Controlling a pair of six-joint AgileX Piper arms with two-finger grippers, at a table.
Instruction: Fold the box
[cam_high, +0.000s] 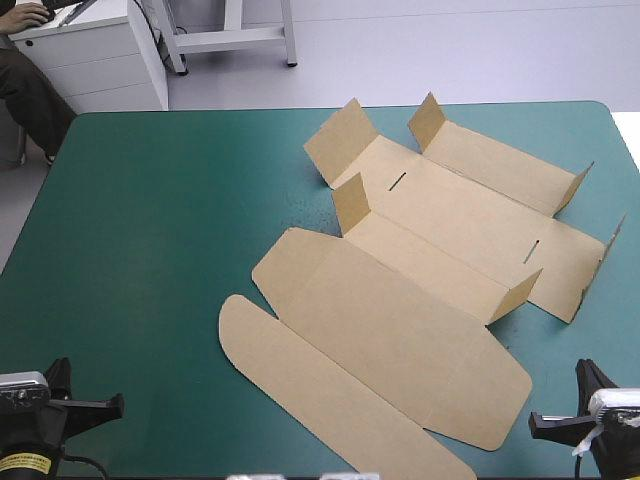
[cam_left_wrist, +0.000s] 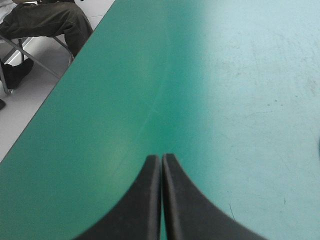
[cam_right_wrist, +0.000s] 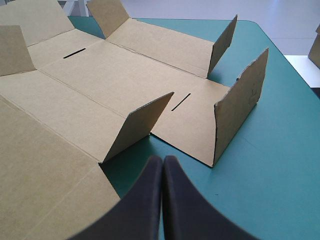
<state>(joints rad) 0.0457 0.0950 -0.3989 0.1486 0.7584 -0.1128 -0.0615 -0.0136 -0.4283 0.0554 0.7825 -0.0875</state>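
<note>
The brown box lies unfolded as a cut sheet on the teal-green table, right of centre, with several small flaps standing up and its long rounded lid panels flat toward the near edge. In the right wrist view the box spreads just ahead of my right gripper, which is shut with nothing in it, close to an upright flap. My left gripper is shut over bare teal-green cover at the near left, far from the box. In the high view both grippers sit at the near corners, left and right.
The table's left edge runs beside my left gripper, with floor beyond it. Past the far left corner stands a white cabinet. Bare teal-green cover fills the left half of the table.
</note>
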